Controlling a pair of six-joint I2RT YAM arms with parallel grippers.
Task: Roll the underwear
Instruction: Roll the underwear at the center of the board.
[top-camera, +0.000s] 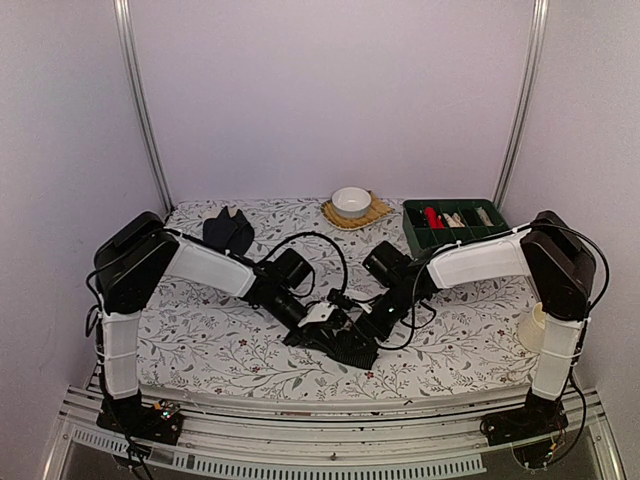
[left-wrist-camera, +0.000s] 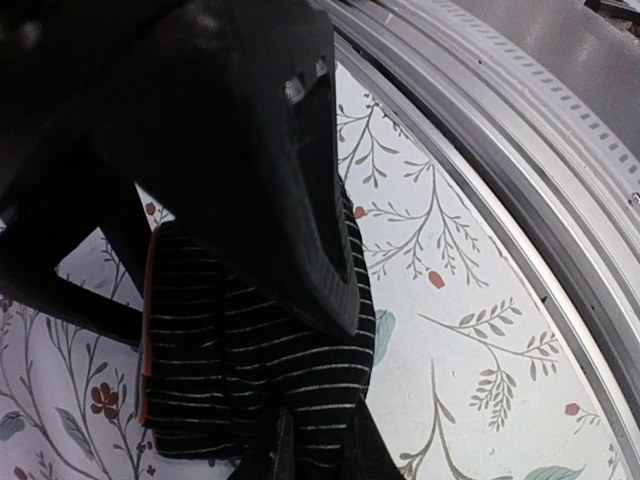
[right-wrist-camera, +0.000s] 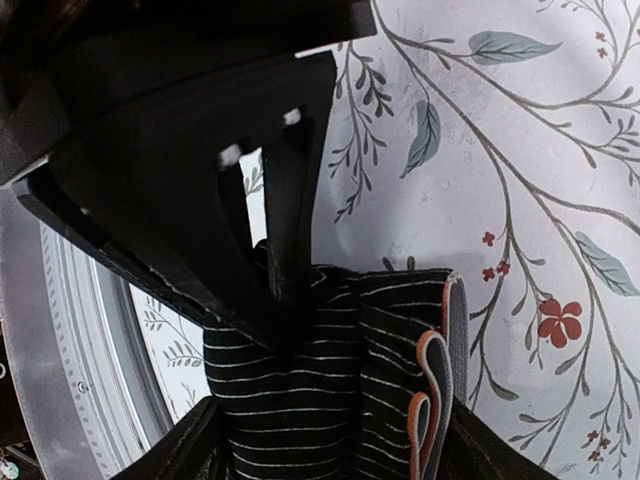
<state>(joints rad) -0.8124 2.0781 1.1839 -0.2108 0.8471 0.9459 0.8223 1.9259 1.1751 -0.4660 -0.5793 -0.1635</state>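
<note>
Now pinching the striped black underwear (top-camera: 352, 347) on the flowery bench (top-camera: 200, 350) with the left gripper (top-camera: 328, 325) and touching it with the spread right gripper (top-camera: 368, 322).

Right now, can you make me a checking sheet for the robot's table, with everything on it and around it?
Surface: flowery tablecloth covering the table.
Job's things: striped underwear bunched at the front middle between both grippers, orange trim showing; second underwear lying alone at the back left.
Clutter: white bowl on a woven mat at the back; green tray with small items, back right; pale cup-like thing by the right arm.
Grippers: left gripper shut on the striped underwear; right gripper with its jaws apart at the cloth's edge.
Cables: black cables looping over both arms.
Surroundings: plain pale walls; metal rail in front.
</note>
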